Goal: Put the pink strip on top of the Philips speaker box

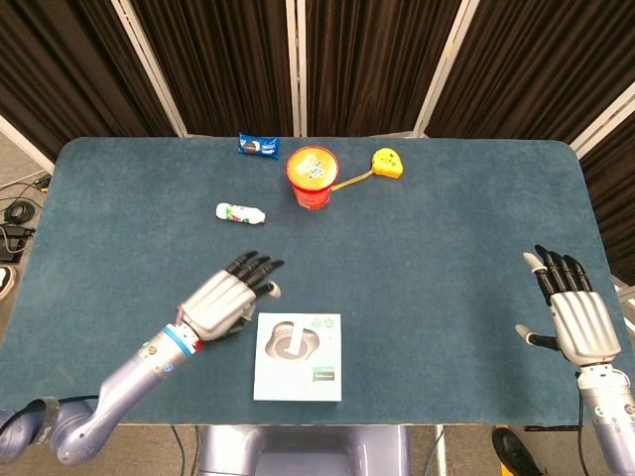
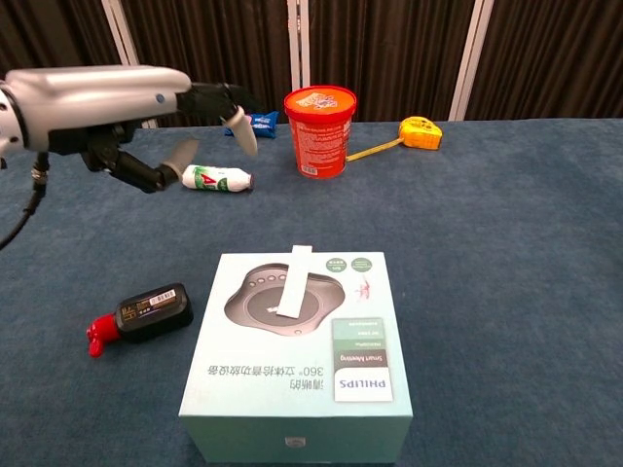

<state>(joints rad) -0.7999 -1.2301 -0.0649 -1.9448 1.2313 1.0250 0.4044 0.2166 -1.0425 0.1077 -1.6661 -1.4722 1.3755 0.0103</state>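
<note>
The pale pink strip (image 2: 294,280) lies flat on top of the Philips speaker box (image 2: 292,399), across the printed speaker picture, with nothing touching it. In the head view the strip (image 1: 295,341) shows as a pale bar on the box (image 1: 310,385) near the table's front edge. My left hand (image 2: 117,97) hangs above the table, left of and behind the box, fingers spread and empty; the head view shows this hand (image 1: 226,300) just up-left of the box. My right hand (image 1: 573,315) hovers open at the far right edge, seen only in the head view.
A black device with a red tip (image 2: 144,314) lies left of the box. Further back are a small white bottle (image 2: 216,178), a red tub (image 2: 319,131), a yellow tape measure (image 2: 421,132) and a blue snack pack (image 2: 251,122).
</note>
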